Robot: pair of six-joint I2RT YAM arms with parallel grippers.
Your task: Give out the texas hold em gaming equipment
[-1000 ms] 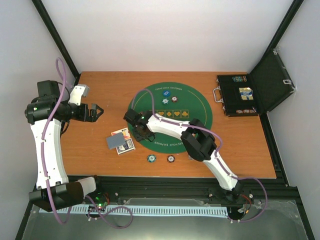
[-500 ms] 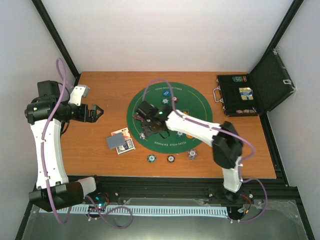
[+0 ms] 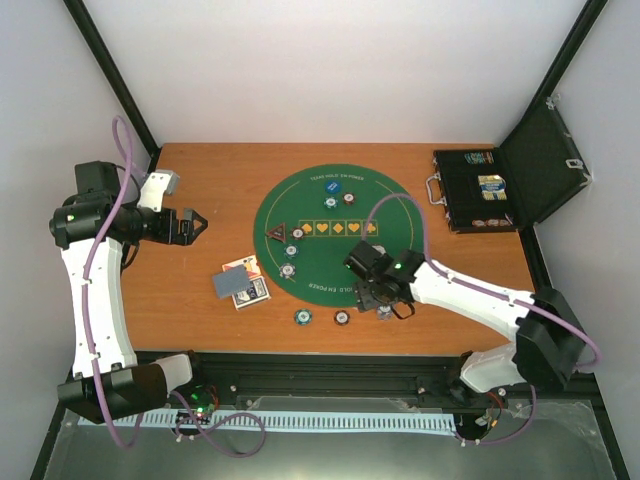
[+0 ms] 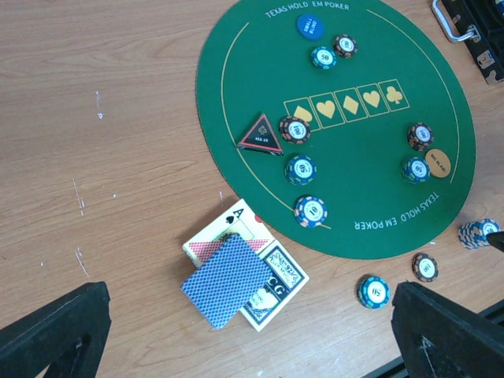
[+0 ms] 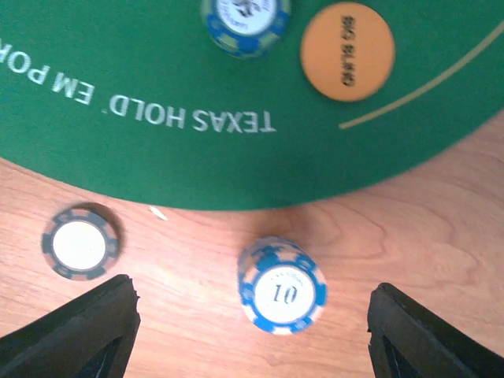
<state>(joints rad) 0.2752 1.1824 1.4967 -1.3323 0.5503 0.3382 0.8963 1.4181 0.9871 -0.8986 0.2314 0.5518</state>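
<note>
Surface: brown wooden table (image 3: 200, 180) between white walls, with a round green felt mat (image 3: 400, 225) at its centre and an open black case (image 3: 478, 215) at the right edge.

- Playing cards (image 4: 240, 272): small overlapping pile on bare wood just off the mat's near-left edge. One is blue-backed on top and an ace lies face up beneath.
- Triangle marker (image 4: 261, 134): on the mat's left part, touching a chip.
- Blue disc (image 4: 309, 26): far side of the mat. Orange disc (image 5: 347, 52): near-right side of the mat.
- Poker chips (image 4: 300, 169): seven spread over the mat, three on wood along its near edge.
- Left gripper (image 3: 193, 224): fully open, empty, held high over the table's left part.
- Right gripper (image 3: 383, 303): fingers wide apart, holding nothing. It straddles a blue "10" chip (image 5: 281, 286), apparently a short stack, just off the mat without touching it.
</note>
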